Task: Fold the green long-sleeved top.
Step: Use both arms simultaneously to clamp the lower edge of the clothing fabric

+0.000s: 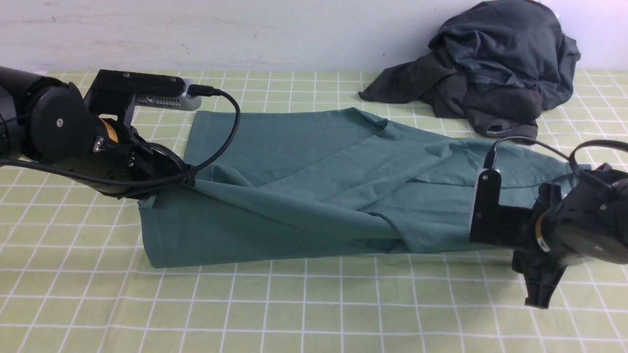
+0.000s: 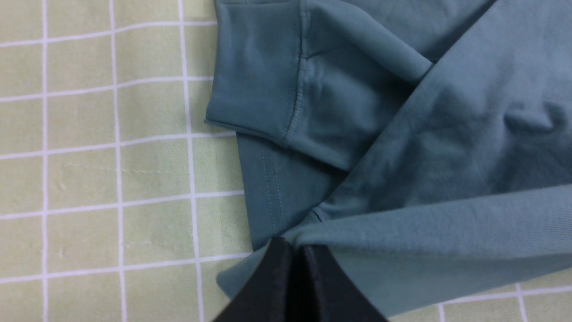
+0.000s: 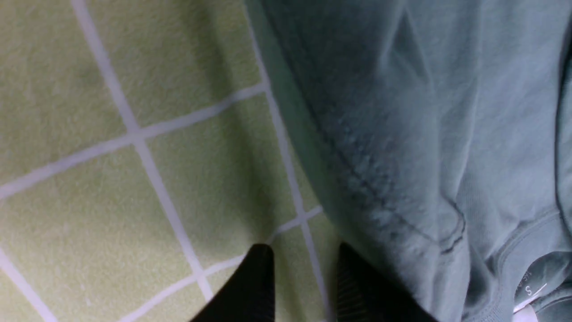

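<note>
Tablecloth (image 1: 314, 304) bears green top (image 1: 304, 186) before pale wall (image 1: 245, 34).

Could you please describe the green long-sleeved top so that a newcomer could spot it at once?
Start from the pale green checked tablecloth. The green long-sleeved top lies across its middle, spread low and partly folded over itself. It is teal, unlike the dark grey clothing heap piled at the far right.

Bright even light; right wrist close-up blurry
</note>
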Controlling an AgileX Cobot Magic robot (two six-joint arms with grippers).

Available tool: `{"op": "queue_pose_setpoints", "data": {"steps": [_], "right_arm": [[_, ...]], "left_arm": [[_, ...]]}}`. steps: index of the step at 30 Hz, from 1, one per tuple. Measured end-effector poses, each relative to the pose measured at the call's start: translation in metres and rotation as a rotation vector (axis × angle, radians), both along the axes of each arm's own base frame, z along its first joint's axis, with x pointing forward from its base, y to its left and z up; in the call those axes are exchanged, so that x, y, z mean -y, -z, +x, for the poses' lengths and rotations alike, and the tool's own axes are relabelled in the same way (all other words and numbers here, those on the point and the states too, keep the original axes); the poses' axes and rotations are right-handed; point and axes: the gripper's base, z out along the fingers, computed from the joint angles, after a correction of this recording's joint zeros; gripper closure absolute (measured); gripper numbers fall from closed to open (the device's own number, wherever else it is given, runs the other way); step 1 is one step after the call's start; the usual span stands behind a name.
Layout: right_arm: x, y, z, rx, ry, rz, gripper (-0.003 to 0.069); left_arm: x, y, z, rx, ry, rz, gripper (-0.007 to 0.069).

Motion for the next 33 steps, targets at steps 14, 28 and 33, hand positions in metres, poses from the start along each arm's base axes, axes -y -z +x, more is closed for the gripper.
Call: {"op": "queue_pose_setpoints", "data": {"steps": [14, 28, 33], "right_arm": [[0.01, -0.013, 0.003, 0.085, 0.086, -0.042, 0.067], [0.048, -0.031, 0.028, 0.177, 0.328, 0.164, 0.0671], [0.049, -0.033, 0.031, 0.164, 0.384, 0.207, 0.0655]], "left_arm": [[0.0, 0.0, 0.0, 0.002, 0.002, 0.004, 0.0625], [0.004, -0.01, 0.018, 0.076, 0.006, -0.011, 0.0625], [0.005, -0.005, 0.026, 0.06, 0.005, -0.007, 0.0625]]}}
